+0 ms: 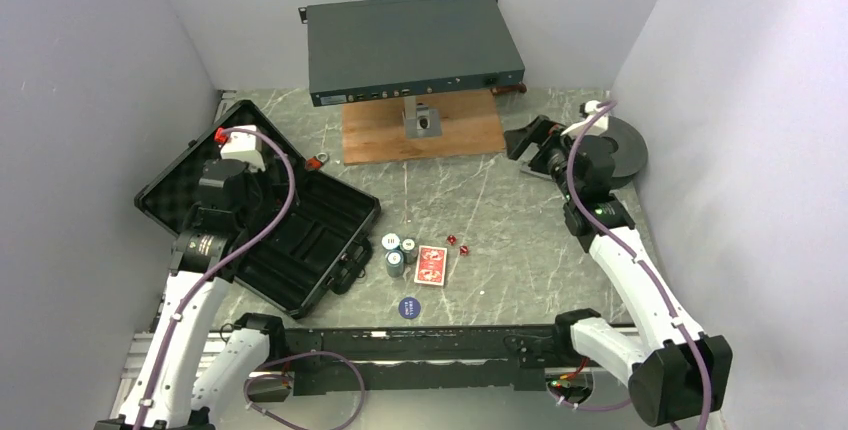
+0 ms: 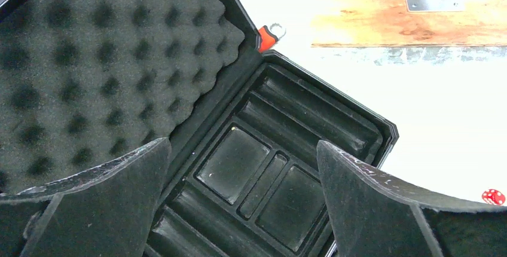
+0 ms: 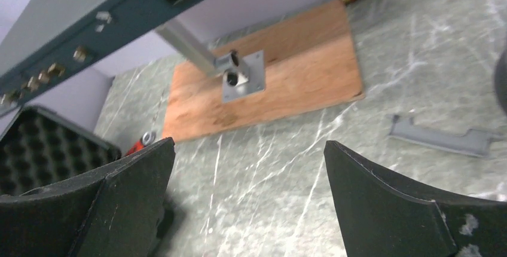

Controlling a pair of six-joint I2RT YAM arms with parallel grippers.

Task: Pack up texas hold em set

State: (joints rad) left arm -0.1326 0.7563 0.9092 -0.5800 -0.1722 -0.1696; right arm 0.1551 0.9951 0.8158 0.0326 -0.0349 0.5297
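The black briefcase [image 1: 300,240] lies open at the table's left, its egg-crate foam lid [image 2: 89,60] laid back and its moulded tray [image 2: 335,107] holding nothing. My left gripper [image 2: 242,149] hangs open above that tray; from above only its wrist [image 1: 240,150] shows. Right of the case stand three teal-and-white chip stacks [image 1: 397,252], the red-backed card deck [image 1: 431,266], two red dice [image 1: 457,244] and the blue disc [image 1: 409,307]. One die [image 2: 493,196] shows in the left wrist view. My right gripper [image 1: 527,140] [image 3: 248,146] is open over bare table at the back right.
A large grey rack box [image 1: 410,45] stands on a post over a wooden board [image 1: 420,130] at the back. A dark spool [image 1: 625,155] sits by the right wall. A red clip [image 1: 315,161] lies behind the case, a grey bracket [image 3: 445,137] beside the board.
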